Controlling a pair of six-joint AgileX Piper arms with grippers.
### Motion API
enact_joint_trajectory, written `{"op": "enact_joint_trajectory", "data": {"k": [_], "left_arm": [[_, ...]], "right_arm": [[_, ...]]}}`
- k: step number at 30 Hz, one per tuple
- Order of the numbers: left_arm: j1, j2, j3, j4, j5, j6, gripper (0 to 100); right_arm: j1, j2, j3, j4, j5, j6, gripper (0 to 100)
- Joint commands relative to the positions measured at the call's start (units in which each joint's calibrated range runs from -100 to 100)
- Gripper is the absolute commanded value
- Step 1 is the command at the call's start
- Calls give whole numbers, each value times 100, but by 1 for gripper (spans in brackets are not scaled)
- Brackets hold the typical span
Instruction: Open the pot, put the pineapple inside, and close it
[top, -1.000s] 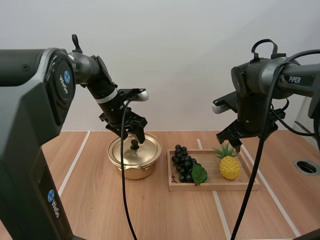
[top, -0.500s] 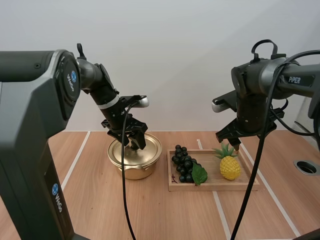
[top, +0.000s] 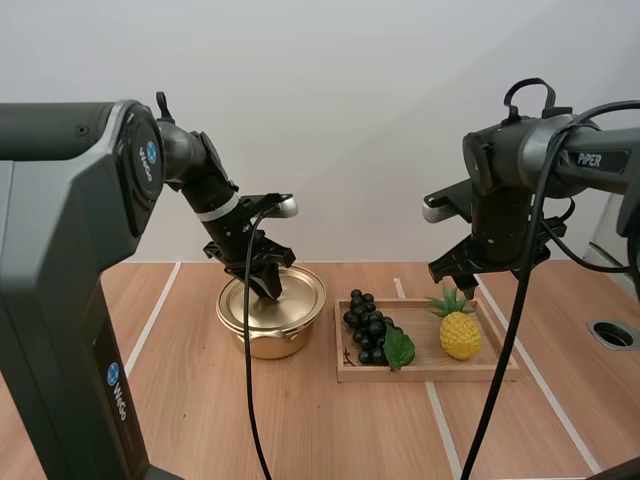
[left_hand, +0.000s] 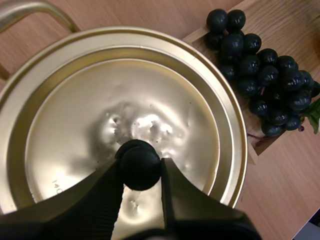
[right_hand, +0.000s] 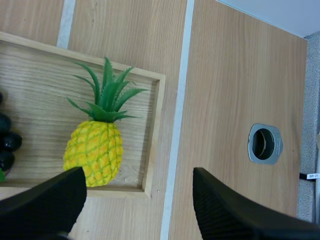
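A golden pot (top: 262, 343) with its lid (left_hand: 150, 90) on stands left of the wooden tray (top: 430, 372). My left gripper (top: 268, 290) reaches down onto the lid, and its two fingers (left_hand: 100, 195) pinch the black knob (left_hand: 140, 162) from both sides. The lid rests on the pot. A yellow pineapple (top: 459, 333) with green leaves lies at the right end of the tray. Above it hangs my right gripper (top: 458, 284), open and holding nothing. In the right wrist view the pineapple (right_hand: 95, 147) lies below the spread fingers of that gripper (right_hand: 139, 175).
A bunch of dark grapes (top: 368, 325) with a green leaf fills the tray's left end, close to the pot's rim (left_hand: 235, 125). A round metal hole (top: 612, 333) is set in the table at the far right. White lines run across the wooden top.
My left gripper has sunk onto the lid and its fingers have come together on the knob. The right arm has barely moved.
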Motion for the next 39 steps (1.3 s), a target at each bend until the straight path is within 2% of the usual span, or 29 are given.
{"op": "enact_joint_trajectory", "data": {"k": [1,13,24,31,39], "left_arm": [[-7,26,7,-182,-59,71,1],[-7,-175,-16,-316,-113,224,0],[-7,-1657,-16,-316,-921,364,0],[-7,-2626,-16,-305,-1142,480,0],[-7,-3469,-16,-228,-1443,586,0]], "right_arm": [[-22,-60,19,35,-55,-6,100],[-22,-60,19,139,-123,-6,100],[-22,-60,19,771,-360,-6,100],[-22,-44,19,874,-508,-6,100],[-257,255,148,1034,-897,-6,100]]}}
